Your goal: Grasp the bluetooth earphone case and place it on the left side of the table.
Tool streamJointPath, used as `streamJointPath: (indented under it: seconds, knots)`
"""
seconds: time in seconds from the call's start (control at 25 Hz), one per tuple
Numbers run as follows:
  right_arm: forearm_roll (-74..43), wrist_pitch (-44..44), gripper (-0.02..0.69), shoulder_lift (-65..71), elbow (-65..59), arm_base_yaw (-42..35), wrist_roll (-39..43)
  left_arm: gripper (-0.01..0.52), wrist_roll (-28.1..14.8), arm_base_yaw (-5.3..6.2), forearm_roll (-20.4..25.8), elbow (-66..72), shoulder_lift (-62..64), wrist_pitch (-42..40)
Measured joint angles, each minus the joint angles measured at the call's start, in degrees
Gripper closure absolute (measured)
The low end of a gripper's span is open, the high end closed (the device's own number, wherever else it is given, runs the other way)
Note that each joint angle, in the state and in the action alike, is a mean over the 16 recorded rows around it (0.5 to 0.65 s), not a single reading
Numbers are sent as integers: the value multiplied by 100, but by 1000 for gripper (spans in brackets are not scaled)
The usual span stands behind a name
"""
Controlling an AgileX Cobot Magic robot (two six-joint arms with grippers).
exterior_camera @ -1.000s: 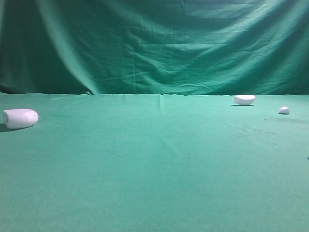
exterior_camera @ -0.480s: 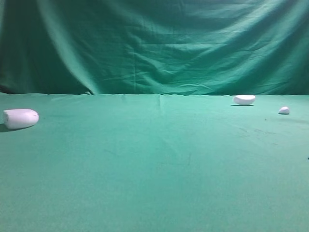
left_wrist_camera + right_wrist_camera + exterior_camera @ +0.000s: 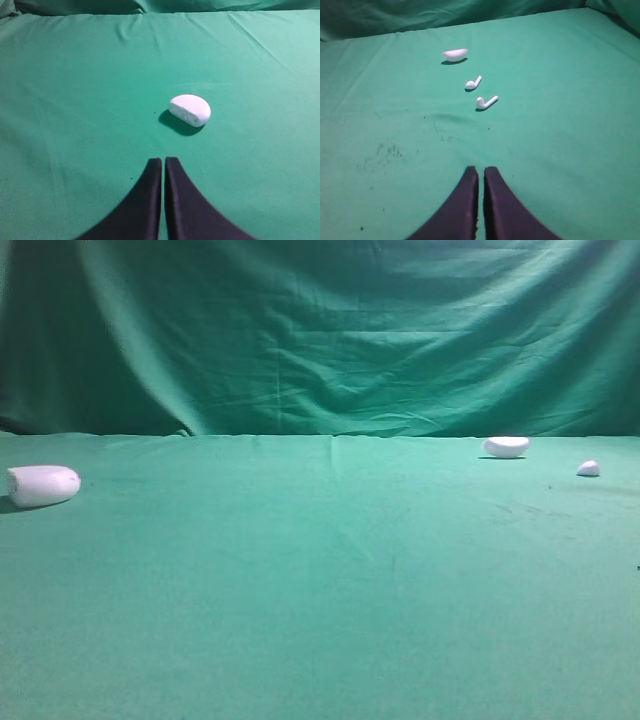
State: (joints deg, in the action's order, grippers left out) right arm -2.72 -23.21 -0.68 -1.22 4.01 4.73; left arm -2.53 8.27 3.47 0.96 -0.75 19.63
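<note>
The white bluetooth earphone case (image 3: 43, 485) lies on its side at the far left of the green table (image 3: 330, 570). It also shows in the left wrist view (image 3: 190, 110), ahead and slightly right of my left gripper (image 3: 163, 160). That gripper is shut and empty, a short gap back from the case. My right gripper (image 3: 481, 170) is shut and empty over bare cloth. Neither gripper shows in the exterior view.
A flat white half-moon piece (image 3: 505, 446) lies at the back right, also seen in the right wrist view (image 3: 455, 54). A tiny white piece (image 3: 588, 468) lies at the far right. Two white earbuds (image 3: 472, 83) (image 3: 486, 102) lie ahead of the right gripper. Green drape hangs behind.
</note>
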Motion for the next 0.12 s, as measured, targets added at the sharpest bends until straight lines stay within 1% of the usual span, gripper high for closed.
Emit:
streamJointPath:
  seconds: [0.12]
  knots:
    - [0, 3, 665, 0, 0, 0, -1, 514, 0, 0, 0, 0, 0, 0]
